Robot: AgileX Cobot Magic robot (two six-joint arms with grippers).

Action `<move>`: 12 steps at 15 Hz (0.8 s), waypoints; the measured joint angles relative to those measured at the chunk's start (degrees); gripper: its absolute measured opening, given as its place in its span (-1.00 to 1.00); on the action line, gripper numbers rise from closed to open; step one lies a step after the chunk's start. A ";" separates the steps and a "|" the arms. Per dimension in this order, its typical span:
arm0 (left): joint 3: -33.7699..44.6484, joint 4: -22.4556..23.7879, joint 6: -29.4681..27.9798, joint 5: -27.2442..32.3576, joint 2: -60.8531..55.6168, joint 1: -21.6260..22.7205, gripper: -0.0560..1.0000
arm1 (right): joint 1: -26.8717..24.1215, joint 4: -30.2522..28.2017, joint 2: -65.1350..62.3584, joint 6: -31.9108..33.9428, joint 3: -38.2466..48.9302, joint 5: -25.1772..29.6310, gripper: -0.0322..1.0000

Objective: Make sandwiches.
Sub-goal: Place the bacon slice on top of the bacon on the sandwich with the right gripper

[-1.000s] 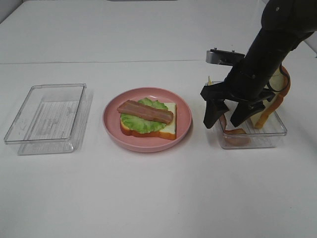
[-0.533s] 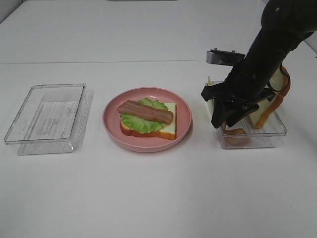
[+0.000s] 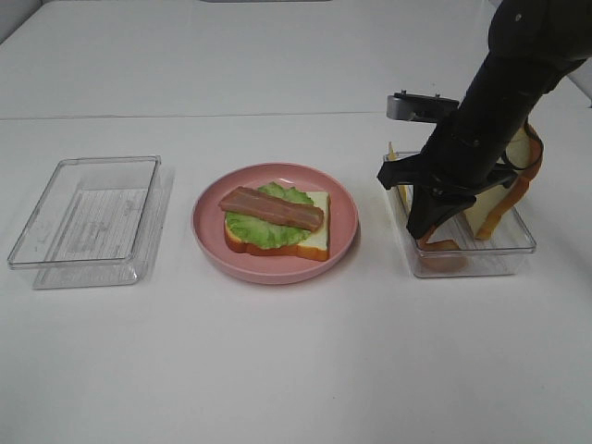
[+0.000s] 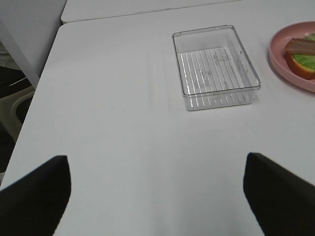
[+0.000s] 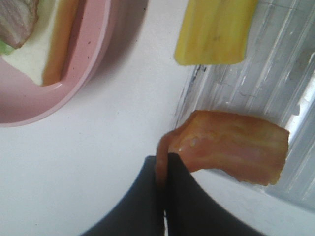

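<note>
The partly built sandwich (image 3: 276, 222) lies on a pink plate (image 3: 342, 199): one white bread slice with orange-brown crust, green lettuce (image 3: 254, 229) and a bacon strip (image 3: 270, 208) on top. The plate edge also shows in the left wrist view (image 4: 290, 69) and the right wrist view (image 5: 64, 93). My right gripper (image 3: 427, 225) is shut on a second bacon strip (image 5: 231, 152) at the clear box (image 3: 518, 242) right of the plate. A yellow cheese square (image 5: 214, 32) and another bread slice (image 3: 495, 208) stand in that box. My left gripper (image 4: 157, 196) is open over bare table, far from the plate.
An empty clear plastic box (image 3: 88, 222) sits left of the plate and also shows in the left wrist view (image 4: 214, 66). The white table's left edge (image 4: 44, 64) is near the left arm.
My right gripper's fingers have come together on the bacon strip in the right box; a second ago they were spread open. The plate, the sandwich and the left box have not moved.
</note>
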 joint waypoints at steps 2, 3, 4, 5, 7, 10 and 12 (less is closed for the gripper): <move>0.00 0.00 0.00 0.00 0.00 0.00 0.75 | 0.00 -0.29 -0.46 0.00 0.00 0.63 -0.90; 0.00 0.00 0.00 0.00 0.00 0.00 0.75 | 0.00 -0.29 -1.72 0.80 0.00 1.66 -0.90; 0.00 0.00 0.00 0.00 0.00 0.00 0.75 | 0.00 -0.29 -3.84 1.15 0.00 2.69 -0.90; 0.00 0.00 0.00 0.00 0.00 0.00 0.75 | 0.00 -0.29 -5.96 1.32 -0.06 3.32 -0.90; 0.00 0.00 0.00 0.00 0.00 0.00 0.75 | 0.00 -0.23 -10.71 1.43 -0.11 4.13 -0.90; 0.00 0.00 0.00 0.00 0.00 0.00 0.75 | 0.00 4.18 -16.56 1.49 -0.11 4.53 -0.90; 0.00 0.00 0.00 0.00 0.00 0.00 0.75 | 0.00 13.58 -17.88 -2.01 -1.38 4.58 -0.90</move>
